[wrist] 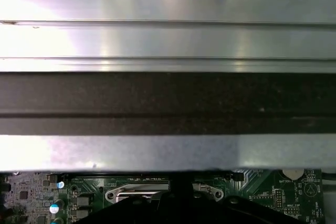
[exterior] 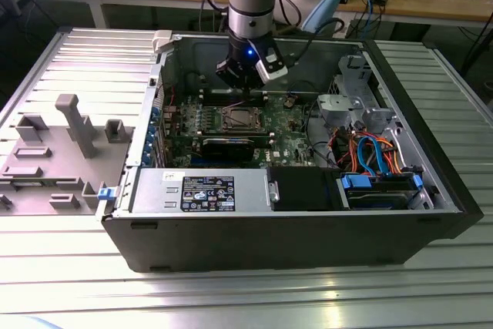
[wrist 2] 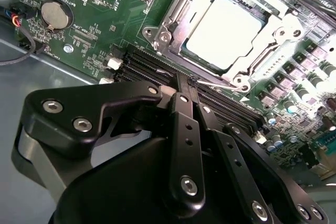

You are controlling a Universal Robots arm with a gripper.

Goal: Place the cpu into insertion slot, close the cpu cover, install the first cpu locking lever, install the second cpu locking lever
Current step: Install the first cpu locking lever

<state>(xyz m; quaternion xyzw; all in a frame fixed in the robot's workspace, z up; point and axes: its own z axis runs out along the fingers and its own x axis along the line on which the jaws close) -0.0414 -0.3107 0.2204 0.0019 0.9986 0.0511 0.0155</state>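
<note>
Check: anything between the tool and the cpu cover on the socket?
Nothing visible. In the second wrist view the tool sits at the socket's edge by a thin lever wire. The cpu cover lies flat around the cpu, with only memory slots running under the fingers.

In the second wrist view the gripper (wrist 2: 187, 85) body covers part of the memory slots (wrist 2: 220, 103) and the near edge of the green circuit board (wrist 2: 105, 19); its lower linkage is cut off by the picture's edge. The cpu cover (wrist 2: 178, 14) is cropped at the frame edge.

In the first wrist view the case wall (wrist: 168, 98) hides most of the board; the cover's frame (wrist: 163, 192) shows only partly.

In the exterior view the cpu (exterior: 236, 119) is too small to tell seating, and the arm (exterior: 250, 5) is cut off above.
</note>
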